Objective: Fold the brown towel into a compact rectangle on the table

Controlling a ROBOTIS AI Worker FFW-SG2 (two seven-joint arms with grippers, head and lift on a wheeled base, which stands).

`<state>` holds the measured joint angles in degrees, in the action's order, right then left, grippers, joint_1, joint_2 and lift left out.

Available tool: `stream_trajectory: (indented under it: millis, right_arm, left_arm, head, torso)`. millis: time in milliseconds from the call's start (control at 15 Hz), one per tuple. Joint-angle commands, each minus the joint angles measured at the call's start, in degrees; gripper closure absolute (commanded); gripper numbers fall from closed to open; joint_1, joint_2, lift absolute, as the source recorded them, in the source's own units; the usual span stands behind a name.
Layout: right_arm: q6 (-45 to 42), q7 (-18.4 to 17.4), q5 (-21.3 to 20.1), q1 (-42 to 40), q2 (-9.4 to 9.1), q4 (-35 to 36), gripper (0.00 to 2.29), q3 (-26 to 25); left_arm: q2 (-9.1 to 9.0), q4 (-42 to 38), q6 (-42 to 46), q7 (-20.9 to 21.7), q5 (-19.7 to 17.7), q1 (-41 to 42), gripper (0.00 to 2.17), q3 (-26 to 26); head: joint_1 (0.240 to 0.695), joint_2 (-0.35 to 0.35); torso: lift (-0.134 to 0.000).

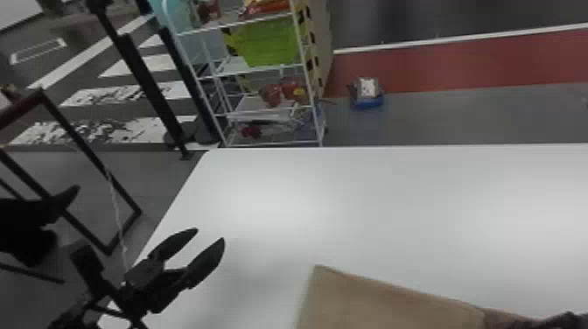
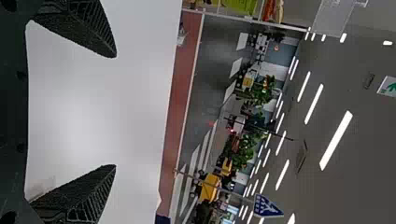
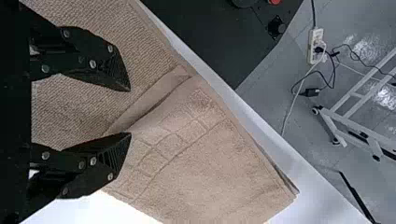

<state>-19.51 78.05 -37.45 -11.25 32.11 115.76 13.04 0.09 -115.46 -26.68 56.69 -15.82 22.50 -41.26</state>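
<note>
One black two-fingered left tool, spread, above one flat white surface. One matching black right tool, spread, over one brown cloth towel, layered, by the surface's edge.

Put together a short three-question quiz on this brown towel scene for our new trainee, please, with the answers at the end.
1. Multiple choice: in the right wrist view, what shows in the gap between the right gripper's open fingers?
A) a power strip
B) the brown towel
C) a plant
2. True or false: the left gripper is empty, with its fingers apart.
3. Fill in the colour: on the rack beyond the white table, the large bin is bright ____.

Key: 1 B; 2 true; 3 green.
</note>
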Motion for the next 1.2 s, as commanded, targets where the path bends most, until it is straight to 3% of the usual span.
stream_trajectory:
  millis: [0,1000,1067,1133]
  right_arm:
    - [-0.04,0.28,0.53,0.26,0.15,0.61,0.49,-0.12]
    - [-0.39,0.28,-0.79,3.6,-1.96,-3.78,0.6,3.39]
    - [-0.22,0.28,-0.7,3.96,-2.05,-3.96,0.77,3.66]
    - [-0.22,0.28,-0.61,4.13,-2.13,-4.22,0.77,3.74]
  left_arm:
    - [-0.24,-0.03,0.0,0.0,0.0,0.0,0.03,-0.13]
    - [-0.24,0.05,0.0,0.0,0.61,-0.35,0.03,0.13]
    - [-0.24,0.05,0.0,0.0,0.61,-0.35,0.03,0.04]
    - [-0.24,0.14,0.0,0.0,0.61,-0.35,0.03,0.04]
  head:
    - [0.695,0.35]
    - [0.695,0.35]
    - [0.695,0.35]
    - [0.695,0.35]
  torso:
    - [-0.123]
    - [-0.123]
    - [-0.123]
    - [-0.123]
